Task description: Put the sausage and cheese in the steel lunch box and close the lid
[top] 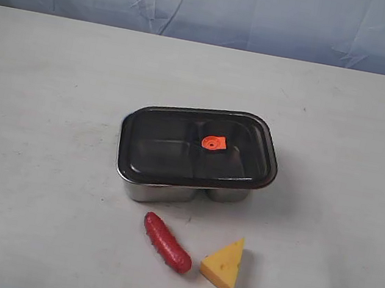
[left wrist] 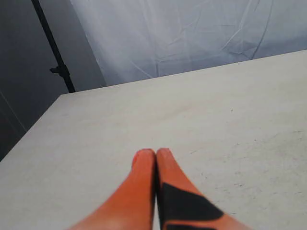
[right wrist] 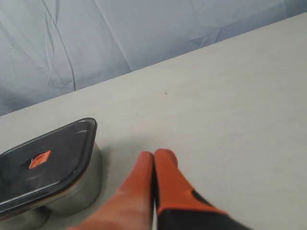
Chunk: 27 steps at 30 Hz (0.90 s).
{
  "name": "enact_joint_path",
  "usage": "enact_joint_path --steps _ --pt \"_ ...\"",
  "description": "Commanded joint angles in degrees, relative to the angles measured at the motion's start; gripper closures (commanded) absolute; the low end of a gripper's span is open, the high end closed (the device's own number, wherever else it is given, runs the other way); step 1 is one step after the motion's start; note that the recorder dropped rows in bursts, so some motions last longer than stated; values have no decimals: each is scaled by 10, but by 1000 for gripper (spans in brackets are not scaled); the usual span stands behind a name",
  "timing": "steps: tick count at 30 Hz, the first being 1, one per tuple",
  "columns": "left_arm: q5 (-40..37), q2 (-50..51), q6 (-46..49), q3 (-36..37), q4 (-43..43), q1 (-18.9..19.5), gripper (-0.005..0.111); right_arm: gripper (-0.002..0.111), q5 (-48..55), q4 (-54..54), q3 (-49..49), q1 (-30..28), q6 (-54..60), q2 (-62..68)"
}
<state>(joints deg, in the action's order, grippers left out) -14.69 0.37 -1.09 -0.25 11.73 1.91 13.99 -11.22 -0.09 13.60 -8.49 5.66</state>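
Observation:
The steel lunch box (top: 161, 192) stands mid-table with the dark translucent lid (top: 169, 151) resting on top, orange valve tab (top: 213, 143) at its centre. In front of it lie the red sausage (top: 167, 242) and, to its right, the yellow cheese wedge (top: 224, 265). Neither arm shows in the exterior view. My left gripper (left wrist: 156, 152) is shut and empty over bare table. My right gripper (right wrist: 154, 154) is shut and empty beside the lunch box (right wrist: 76, 187), whose lid (right wrist: 48, 163) shows in the right wrist view.
A white table (top: 53, 89) spans the scene, backed by a pale blue cloth (top: 217, 3). A dark stand pole (left wrist: 53, 45) rises beyond the table's edge in the left wrist view.

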Motion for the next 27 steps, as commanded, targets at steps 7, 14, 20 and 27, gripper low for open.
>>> enact_joint_path --steps 7,14,20,27 --pt "9 -4 0 3 -1 3 107 109 -7 6 1 -3 4 -2" --pt "9 -4 0 3 -1 3 107 109 -62 -26 1 -3 -6 -2" --pt "9 -4 0 3 -1 3 107 109 -109 -337 1 -3 -80 -2" --pt "9 -4 0 3 -1 3 107 109 45 -447 -75 11 35 -2"
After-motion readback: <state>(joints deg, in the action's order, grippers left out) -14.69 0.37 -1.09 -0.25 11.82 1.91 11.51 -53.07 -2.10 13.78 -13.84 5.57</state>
